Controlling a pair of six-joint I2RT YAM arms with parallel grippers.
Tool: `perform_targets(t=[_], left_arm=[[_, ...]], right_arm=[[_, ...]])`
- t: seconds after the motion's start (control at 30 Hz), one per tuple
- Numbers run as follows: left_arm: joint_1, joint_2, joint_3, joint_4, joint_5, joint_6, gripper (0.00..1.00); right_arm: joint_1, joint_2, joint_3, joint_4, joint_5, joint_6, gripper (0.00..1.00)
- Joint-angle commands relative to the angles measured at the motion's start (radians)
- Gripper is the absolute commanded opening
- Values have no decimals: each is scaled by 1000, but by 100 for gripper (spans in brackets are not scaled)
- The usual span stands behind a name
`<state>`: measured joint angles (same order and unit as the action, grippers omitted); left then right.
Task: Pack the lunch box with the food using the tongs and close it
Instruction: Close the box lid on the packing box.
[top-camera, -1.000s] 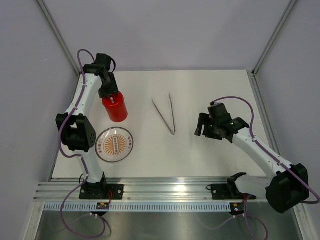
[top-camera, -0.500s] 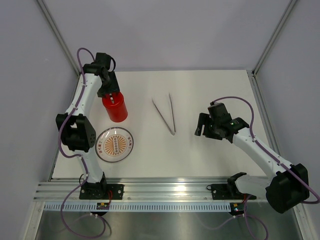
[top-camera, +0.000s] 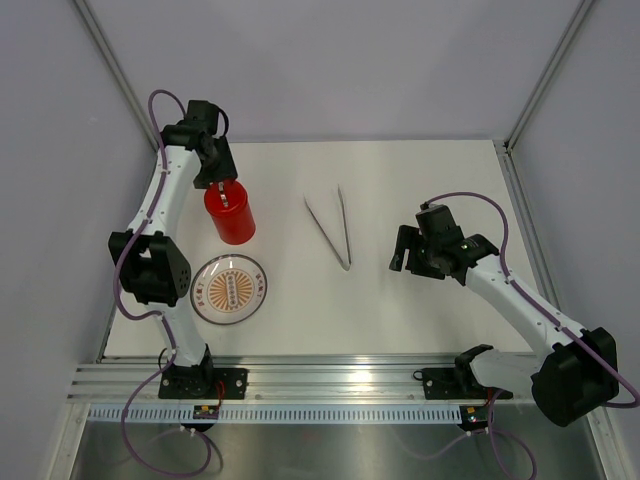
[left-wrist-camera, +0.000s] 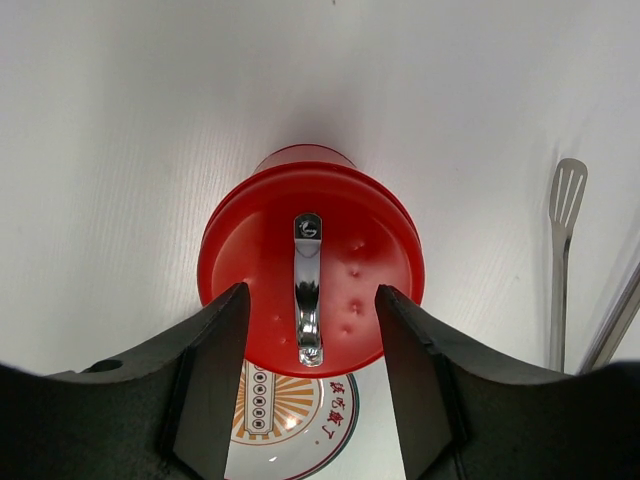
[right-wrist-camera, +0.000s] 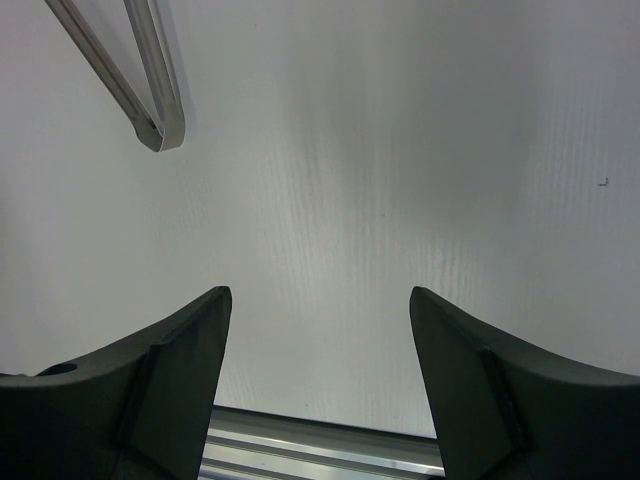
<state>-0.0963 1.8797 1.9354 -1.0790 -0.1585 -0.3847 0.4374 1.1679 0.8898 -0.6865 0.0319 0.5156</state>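
Observation:
The red lunch box (top-camera: 231, 216) stands upright at the far left of the table with its lid (left-wrist-camera: 362, 232) on; a small silver handle (left-wrist-camera: 307, 290) lies across the lid. My left gripper (top-camera: 214, 181) (left-wrist-camera: 310, 296) hovers just above the lid, open, its fingers apart from the lid and holding nothing. The silver tongs (top-camera: 336, 229) (left-wrist-camera: 564, 262) lie flat mid-table in a narrow V. My right gripper (top-camera: 399, 261) (right-wrist-camera: 320, 300) stands open over bare table to the right of the tongs' (right-wrist-camera: 158, 70) joined end. No food is in view.
A clear round plate (top-camera: 230, 288) (left-wrist-camera: 290, 420) with an orange printed centre lies in front of the lunch box. The metal rail (top-camera: 330, 380) runs along the near edge. Grey walls enclose the back and sides.
My left gripper has opened a little and moved only slightly. The right arm, tongs and plate have not moved.

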Motion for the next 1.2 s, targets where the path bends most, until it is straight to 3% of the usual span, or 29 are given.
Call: perform_targets(t=[0.0, 0.27, 0.43, 0.97, 1.17], left_arm=[[0, -18, -2, 31, -12, 3, 56], [0, 78, -85, 67, -13, 0, 58], [-2, 41, -93, 59, -19, 1, 58], [-3, 5, 214, -1, -58, 13, 58], [-3, 21, 81, 49, -52, -3, 58]], right_arm=[[-2, -7, 32, -5, -17, 3, 79], [-3, -13, 23, -5, -17, 0, 79], [-3, -17, 21, -7, -17, 0, 79], [-3, -20, 40, -21, -17, 0, 79], [-3, -19, 35, -24, -16, 3, 79]])
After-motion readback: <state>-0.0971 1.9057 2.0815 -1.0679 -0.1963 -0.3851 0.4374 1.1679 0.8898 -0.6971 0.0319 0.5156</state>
